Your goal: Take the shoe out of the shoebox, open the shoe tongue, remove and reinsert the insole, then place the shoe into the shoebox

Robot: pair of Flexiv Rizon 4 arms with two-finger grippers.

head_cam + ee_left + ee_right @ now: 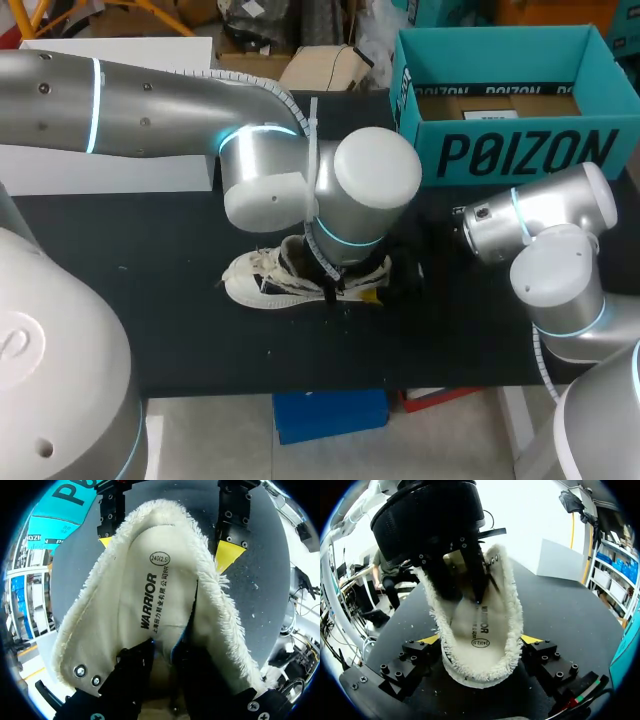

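A white lace-up shoe (260, 280) lies on its sole mid-table, toe to the left. Its fleece-lined mouth (150, 580) is spread wide, with the printed insole (481, 630) showing inside. My left gripper (170, 665) comes down from above into the front of the shoe's mouth. Its fingers (472, 575) stand close together, not yet closed on the front end of the insole, and their tips are hidden in the shoe. My right gripper (480, 642) sits low at the heel with a yellow-tipped finger (229, 555) against each side of the shoe (470, 675).
The teal shoebox (510, 150) stands open at the back right of the black table (150, 300), with a cardboard piece inside. My left arm's wrist (350, 190) hangs over the shoe's mouth and hides much of it from above.
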